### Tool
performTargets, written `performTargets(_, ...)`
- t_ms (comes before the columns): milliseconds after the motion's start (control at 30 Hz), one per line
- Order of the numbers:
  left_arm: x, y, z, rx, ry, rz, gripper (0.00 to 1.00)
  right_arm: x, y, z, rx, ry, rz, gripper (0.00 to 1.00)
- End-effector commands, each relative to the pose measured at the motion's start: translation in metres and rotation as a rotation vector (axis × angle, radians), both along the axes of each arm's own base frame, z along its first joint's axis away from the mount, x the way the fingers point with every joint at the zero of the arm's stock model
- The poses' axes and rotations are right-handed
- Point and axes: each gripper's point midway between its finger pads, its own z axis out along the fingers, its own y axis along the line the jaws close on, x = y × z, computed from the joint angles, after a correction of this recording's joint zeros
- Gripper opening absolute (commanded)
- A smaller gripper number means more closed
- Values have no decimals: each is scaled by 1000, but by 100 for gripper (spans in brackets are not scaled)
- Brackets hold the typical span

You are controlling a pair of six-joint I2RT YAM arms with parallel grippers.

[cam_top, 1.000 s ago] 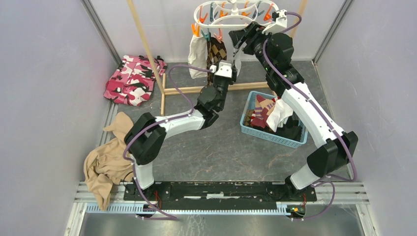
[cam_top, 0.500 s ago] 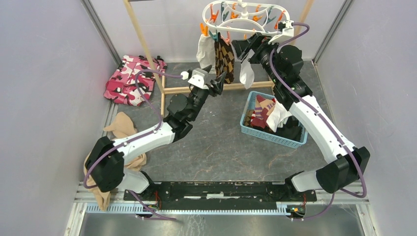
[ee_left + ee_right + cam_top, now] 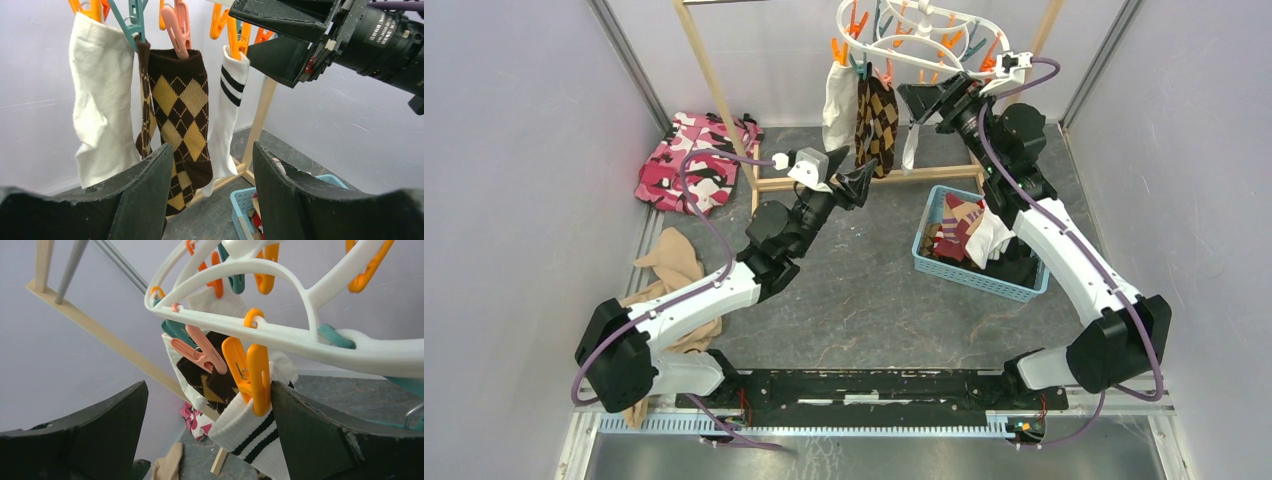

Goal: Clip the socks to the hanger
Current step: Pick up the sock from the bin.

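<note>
While the striped sock [image 3: 227,100] hung straight down from the hanger [image 3: 300,335] at the table's far edge, your right fingers [image 3: 95,435] stood released beside its clip [image 3: 255,375]. Your left fingers [image 3: 145,200] were released and empty below it. The basket socks [image 3: 959,225] lay under your right arm.

Pale lilac walls [image 3: 514,150] close in the left, right and back sides, with metal strips [image 3: 629,70] running down the back corners. The counter [image 3: 864,300] is dark grey with faint pale veining. A wooden rack [image 3: 718,95] stands at the back, its base bar lying on the counter. A ribbed rail [image 3: 874,426] lines the near edge. The light is even and the shadows are soft.
</note>
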Motion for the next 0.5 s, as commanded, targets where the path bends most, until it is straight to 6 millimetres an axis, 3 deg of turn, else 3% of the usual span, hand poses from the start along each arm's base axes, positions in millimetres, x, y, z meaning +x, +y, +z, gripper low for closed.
performTargets(0, -11, 6, 14, -72, 0, -34, 66, 10, 7, 3, 34, 20, 45, 98)
performTargets(167, -12, 10, 16, -73, -7, -23, 67, 20, -2, 35, -54, -39, -29, 98)
performTargets(300, -12, 11, 14, -71, -8, -17, 68, 29, -25, 43, -159, -9, -173, 98)
performTargets(467, -10, 9, 10, -68, -7, -18, 70, 33, -40, 27, -231, 57, -251, 98)
